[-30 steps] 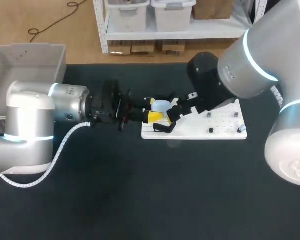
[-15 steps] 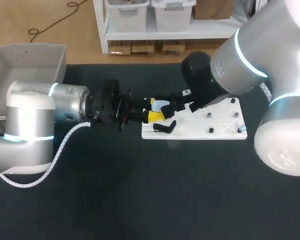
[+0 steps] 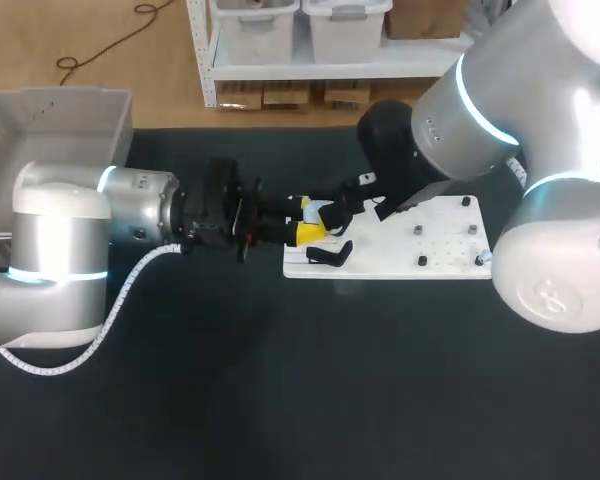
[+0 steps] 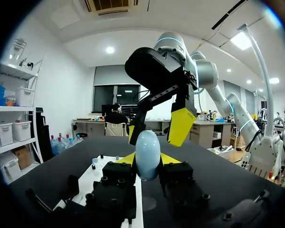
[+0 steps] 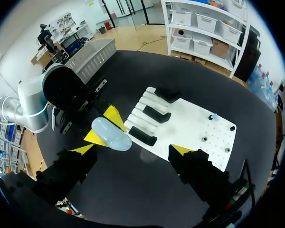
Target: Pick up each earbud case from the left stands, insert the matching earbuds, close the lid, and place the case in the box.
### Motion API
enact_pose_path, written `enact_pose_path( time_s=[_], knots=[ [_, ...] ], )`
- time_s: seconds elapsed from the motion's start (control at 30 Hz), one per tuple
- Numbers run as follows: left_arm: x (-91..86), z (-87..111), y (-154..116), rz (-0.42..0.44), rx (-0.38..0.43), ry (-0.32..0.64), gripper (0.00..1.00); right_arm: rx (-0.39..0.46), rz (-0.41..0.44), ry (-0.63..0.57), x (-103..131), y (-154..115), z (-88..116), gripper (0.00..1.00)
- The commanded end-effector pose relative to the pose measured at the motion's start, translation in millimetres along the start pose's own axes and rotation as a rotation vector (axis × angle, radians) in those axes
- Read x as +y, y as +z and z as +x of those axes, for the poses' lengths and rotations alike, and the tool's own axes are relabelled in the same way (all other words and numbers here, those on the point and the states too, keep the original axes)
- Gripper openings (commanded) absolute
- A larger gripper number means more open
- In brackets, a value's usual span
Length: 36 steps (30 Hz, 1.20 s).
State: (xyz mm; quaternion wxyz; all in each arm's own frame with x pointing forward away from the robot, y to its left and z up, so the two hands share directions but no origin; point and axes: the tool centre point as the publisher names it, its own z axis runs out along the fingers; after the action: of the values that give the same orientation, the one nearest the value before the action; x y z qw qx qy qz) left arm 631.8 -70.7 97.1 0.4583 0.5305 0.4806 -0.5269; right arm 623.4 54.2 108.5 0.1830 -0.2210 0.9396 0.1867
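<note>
Early stage, by the look of it: left gripper (image 4: 147, 160) is clamped on one pale blue case (image 4: 147, 152), held up off the table at the stand end of the white board (image 5: 190, 126). Right gripper (image 5: 132, 150) hangs just above it, fingers spread wide, holding nothing. Lid looks shut; can't tell if earbuds are in. No case visible in the grey box (image 3: 60, 125), so insert, close and drop-off probably remain. Count: one case, three bare black stands (image 5: 156, 114), one box.

Pale blue egg-shaped earbud case (image 3: 321, 211), lid closed
Clamped in my left jaws, lifted off the table just beside the black stands (image 3: 329, 256)
</note>
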Motion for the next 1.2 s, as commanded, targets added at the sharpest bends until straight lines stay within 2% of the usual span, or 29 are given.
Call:
enact_pose_path(
  time_s=[0.03, 0.43, 0.73, 1.0, 1.2],
  knots=[
    [0.4, 0.8, -0.3, 0.001, -0.002, 0.002, 0.00, 0.008, 0.001, 0.004, -2.8, 2.1, -3.5, 1.00],
    [0.4, 0.8, -0.3, 0.001, -0.002, 0.002, 0.00, 0.017, 0.008, 0.017, -8.7, 6.2, -7.4, 1.00],
    [0.4, 0.8, -0.3, 0.001, -0.002, 0.002, 0.00, -0.007, 0.011, 0.031, -11.3, 0.4, -13.0, 1.00],
    [0.4, 0.8, -0.3, 0.001, -0.002, 0.002, 0.00, -0.051, 0.020, 0.040, -16.1, -15.4, -18.0, 1.00],
    [0.3, 0.6, -0.5, 0.003, -0.006, 0.009, 0.00, -0.093, 0.076, -0.019, -28.8, -45.1, -17.0, 1.00]
  ],
)
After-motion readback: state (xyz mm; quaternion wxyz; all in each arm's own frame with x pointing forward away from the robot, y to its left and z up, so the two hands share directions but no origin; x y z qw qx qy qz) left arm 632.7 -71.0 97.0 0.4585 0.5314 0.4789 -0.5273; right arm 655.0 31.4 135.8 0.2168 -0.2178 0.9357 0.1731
